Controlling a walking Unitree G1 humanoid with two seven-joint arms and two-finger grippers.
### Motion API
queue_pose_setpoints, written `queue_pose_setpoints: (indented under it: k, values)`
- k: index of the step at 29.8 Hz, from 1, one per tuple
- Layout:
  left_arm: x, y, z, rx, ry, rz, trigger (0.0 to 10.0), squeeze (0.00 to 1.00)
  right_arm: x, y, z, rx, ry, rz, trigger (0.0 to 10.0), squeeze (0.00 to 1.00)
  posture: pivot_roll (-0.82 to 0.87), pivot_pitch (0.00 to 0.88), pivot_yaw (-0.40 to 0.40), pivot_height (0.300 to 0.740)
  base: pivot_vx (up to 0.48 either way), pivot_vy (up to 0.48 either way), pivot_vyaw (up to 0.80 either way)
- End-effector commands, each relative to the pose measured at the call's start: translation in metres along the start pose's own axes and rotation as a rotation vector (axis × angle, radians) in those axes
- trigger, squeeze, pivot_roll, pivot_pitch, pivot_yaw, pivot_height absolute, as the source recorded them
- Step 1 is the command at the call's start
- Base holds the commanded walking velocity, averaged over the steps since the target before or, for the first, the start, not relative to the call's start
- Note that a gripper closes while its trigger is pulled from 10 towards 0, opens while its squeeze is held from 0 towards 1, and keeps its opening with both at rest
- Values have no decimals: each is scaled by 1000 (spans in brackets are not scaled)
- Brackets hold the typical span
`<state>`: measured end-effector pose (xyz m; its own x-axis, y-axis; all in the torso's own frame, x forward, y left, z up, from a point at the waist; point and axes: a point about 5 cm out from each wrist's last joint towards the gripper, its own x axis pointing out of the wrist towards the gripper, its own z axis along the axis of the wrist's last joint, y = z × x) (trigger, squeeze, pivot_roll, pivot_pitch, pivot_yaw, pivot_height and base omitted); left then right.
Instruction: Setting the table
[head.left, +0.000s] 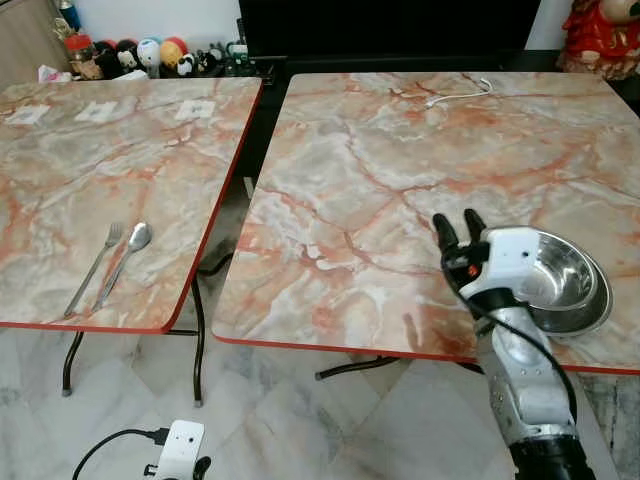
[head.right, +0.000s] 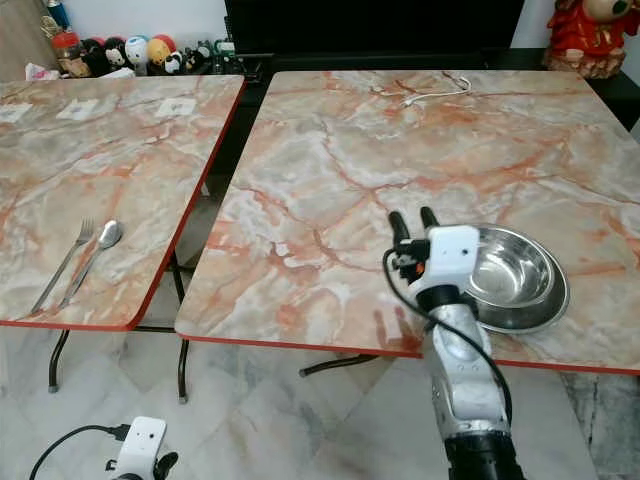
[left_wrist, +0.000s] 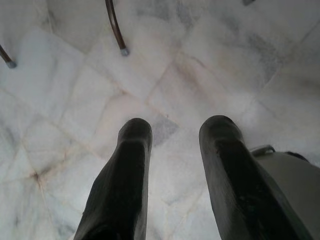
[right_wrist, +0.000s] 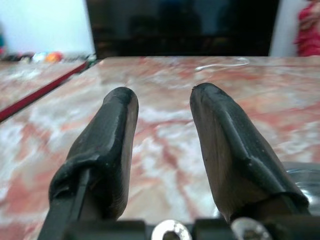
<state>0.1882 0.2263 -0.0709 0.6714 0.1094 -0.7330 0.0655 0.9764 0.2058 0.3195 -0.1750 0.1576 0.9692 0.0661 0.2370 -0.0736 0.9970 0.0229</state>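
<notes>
Silver right arm raised, gripper (head.left: 459, 229) (parted) beside steel bowl (head.left: 562, 283).

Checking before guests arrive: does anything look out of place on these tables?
Yes. The fork and spoon lie on the left table, apart from the bowl on the right table. A white cable lies there too.

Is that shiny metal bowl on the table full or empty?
Empty. The steel bowl sits upright on the marble table beside the right gripper, and its bare, reflective inside shows nothing in it.
</notes>
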Motion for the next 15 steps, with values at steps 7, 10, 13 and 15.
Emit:
queue_pose_setpoints:
  k: [7, 10, 13, 15]
  values:
    - [-5, 9, -18, -10, 77, 18, 10000, 0, -3, 2, -7, 57, 18, -65, 10000, 0, -106, 45, 49, 740, 0, 480, 0]
    - [-6, 12, -19, -11, 84, 21, 10000, 0, -1, 3, -6, 47, 12, -68, 10000, 0, -107, 39, 50, 740, 0, 480, 0]
    - [-6, 16, -20, -12, 90, 26, 10000, 0, 4, 0, -3, 50, 2, -103, 10000, 0, -107, 39, 50, 740, 0, 480, 0]
    - [-7, 19, -21, -13, 95, 29, 10000, 0, 10, 3, -1, 52, -2, -100, 10000, 0, -104, 30, 51, 740, 0, 480, 0]
